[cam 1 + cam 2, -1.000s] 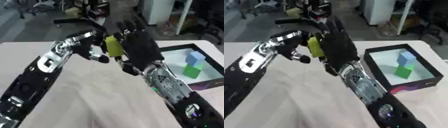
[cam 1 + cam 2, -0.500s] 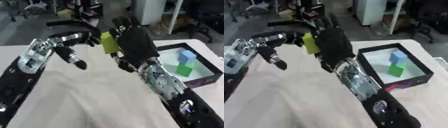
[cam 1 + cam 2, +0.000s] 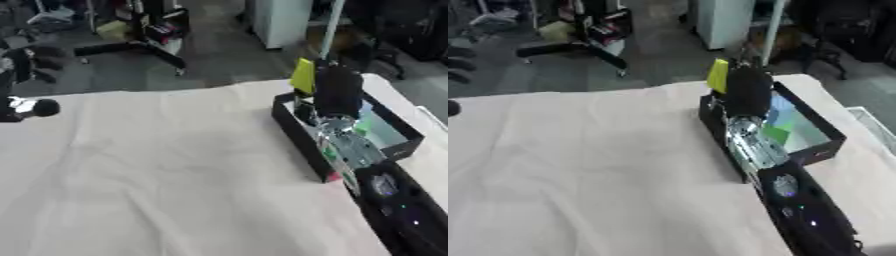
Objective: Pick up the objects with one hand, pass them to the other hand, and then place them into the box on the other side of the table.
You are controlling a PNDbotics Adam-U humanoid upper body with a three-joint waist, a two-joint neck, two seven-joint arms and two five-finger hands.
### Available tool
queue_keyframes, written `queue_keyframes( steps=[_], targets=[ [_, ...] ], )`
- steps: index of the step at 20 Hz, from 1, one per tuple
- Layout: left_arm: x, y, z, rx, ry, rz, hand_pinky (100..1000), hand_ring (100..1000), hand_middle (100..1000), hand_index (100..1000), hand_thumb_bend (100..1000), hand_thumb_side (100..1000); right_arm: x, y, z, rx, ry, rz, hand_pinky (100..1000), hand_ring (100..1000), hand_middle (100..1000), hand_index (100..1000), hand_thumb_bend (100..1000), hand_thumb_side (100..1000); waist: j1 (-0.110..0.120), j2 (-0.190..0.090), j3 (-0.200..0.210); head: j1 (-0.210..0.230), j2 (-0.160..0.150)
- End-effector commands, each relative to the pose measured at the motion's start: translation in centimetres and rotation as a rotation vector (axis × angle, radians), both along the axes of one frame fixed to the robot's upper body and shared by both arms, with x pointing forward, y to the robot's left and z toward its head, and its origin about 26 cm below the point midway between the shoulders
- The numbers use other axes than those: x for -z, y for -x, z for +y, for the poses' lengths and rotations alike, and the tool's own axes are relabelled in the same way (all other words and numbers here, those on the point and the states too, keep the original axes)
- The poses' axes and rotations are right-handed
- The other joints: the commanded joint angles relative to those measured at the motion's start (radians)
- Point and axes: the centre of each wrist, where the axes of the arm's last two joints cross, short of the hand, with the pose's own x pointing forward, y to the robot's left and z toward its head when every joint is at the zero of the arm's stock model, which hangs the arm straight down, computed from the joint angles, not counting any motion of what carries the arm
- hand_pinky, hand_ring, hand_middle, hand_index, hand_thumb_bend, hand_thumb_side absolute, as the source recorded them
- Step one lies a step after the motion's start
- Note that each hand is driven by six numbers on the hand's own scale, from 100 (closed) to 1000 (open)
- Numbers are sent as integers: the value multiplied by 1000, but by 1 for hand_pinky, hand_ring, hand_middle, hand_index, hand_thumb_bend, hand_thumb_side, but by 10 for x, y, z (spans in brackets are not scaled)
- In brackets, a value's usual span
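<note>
My right hand (image 3: 338, 93) is shut on a yellow-green block (image 3: 303, 75), which sticks out at the hand's upper left. Its black back faces me. Hand and block hang over the far left corner of the black box (image 3: 294, 126) at the table's right side. Inside the box lie a blue block (image 3: 781, 113) and a green block (image 3: 777, 134), partly hidden by my forearm. My left hand (image 3: 17, 66) shows only at the far left edge, well away from the block, its fingers (image 3: 457, 51) spread and holding nothing.
A creased beige cloth (image 3: 166, 165) covers the table. Behind the table's far edge are a black chair base (image 3: 131, 46) on the floor and a white cabinet (image 3: 282, 20). My right forearm (image 3: 385, 200) lies along the box's near left side.
The right hand has carried the yellow-green block from the table's middle rightward to above the box. The left hand, apart from the block since half a second ago, has drawn back to the left edge.
</note>
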Motion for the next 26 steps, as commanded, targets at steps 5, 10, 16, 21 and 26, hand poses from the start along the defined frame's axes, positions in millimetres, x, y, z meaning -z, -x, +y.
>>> queue_keyframes(
  steps=[5,10,16,21,26],
  targets=[
    [5,39,13,-148,206,-89,705,794,821,873,1000,671,28,-30,-68,337,-191,139,615,887,874,1000,397,625,8,-15,25,-26,-20],
    [19,61,15,-232,288,-89,697,790,816,868,1000,673,9,-29,-84,384,-248,70,607,905,883,1000,423,687,5,-15,29,-21,-26],
    [25,74,13,-334,345,-125,683,778,798,852,1000,670,-41,-9,-82,282,-153,-147,539,883,850,1000,316,575,-4,-14,21,23,-31],
    [23,81,4,-469,390,-251,674,768,784,834,1000,702,-82,42,-60,133,-14,-483,554,842,803,955,126,461,-10,-16,9,135,-7],
    [25,91,-9,-581,451,-369,679,771,785,833,957,775,-88,91,-47,70,-34,-698,529,797,760,903,100,484,-12,-13,-4,201,20]
  ],
)
